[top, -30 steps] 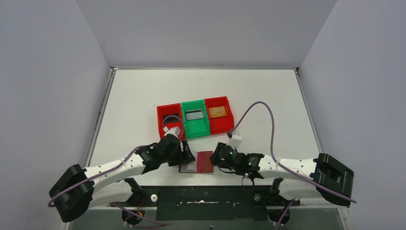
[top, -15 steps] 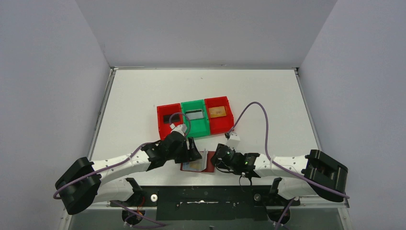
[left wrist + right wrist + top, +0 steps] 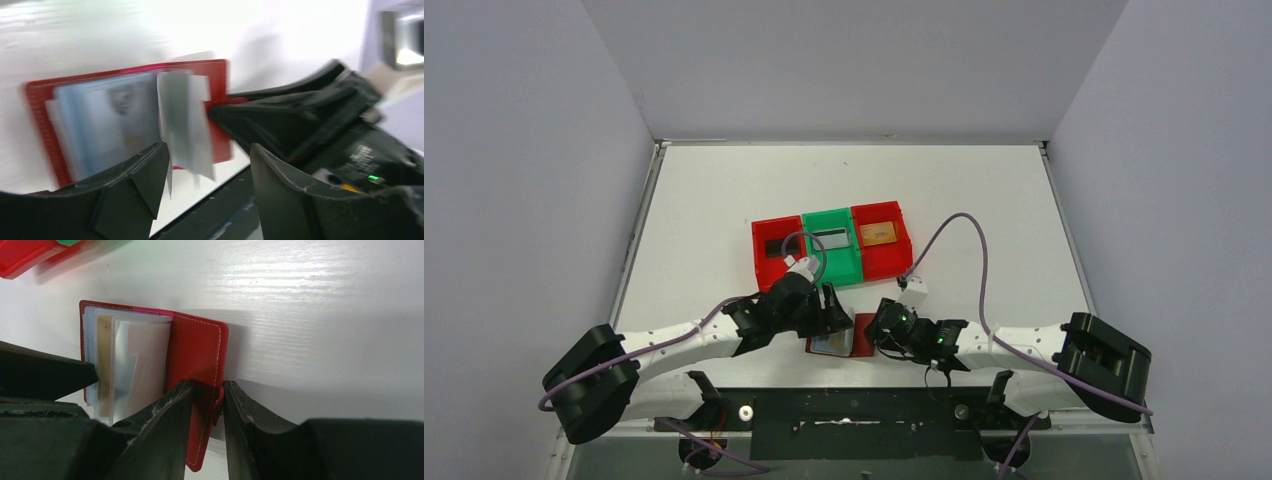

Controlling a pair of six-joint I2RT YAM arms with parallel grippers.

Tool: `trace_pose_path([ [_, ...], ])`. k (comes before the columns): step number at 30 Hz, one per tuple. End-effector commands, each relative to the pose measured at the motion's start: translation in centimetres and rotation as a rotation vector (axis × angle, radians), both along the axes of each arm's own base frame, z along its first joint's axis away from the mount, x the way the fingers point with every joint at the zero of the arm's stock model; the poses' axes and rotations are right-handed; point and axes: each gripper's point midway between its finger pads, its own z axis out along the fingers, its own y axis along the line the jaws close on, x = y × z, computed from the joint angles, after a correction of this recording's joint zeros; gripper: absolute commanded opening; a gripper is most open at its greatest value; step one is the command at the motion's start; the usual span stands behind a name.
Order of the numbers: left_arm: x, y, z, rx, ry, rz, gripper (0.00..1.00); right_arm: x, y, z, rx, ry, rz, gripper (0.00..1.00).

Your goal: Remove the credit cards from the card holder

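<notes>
Three credit cards lie in the bins at 12 o'clock from the card holder, which lies open at the worktop's 6 o'clock edge. The right fingers pinch its red cover; the left fingers spread wide over the clear pockets (one seemingly holds a tan card, not yet out).

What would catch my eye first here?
The open red card holder at the near edge of the table, its cover pinched by the right gripper while the open left gripper hovers over its clear pockets. Behind it stand red and green bins, a card in each.
</notes>
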Motion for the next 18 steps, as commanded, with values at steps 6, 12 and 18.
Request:
trace_pose_path([
  [6,0.0,-5.4,5.9,-0.273,-0.077,-0.102,0.59,0.4,2.0,2.2,0.153,-0.026,0.004,0.31],
  [12,0.0,-5.7,3.6,-0.230,-0.031,-0.104,0.58,0.5,0.9,1.9,0.161,-0.024,-0.040,0.32],
  [18,0.8,-4.7,4.5,-0.181,-0.094,-0.052,0.58,0.8,-0.8,2.8,0.200,-0.069,-0.106,0.33],
])
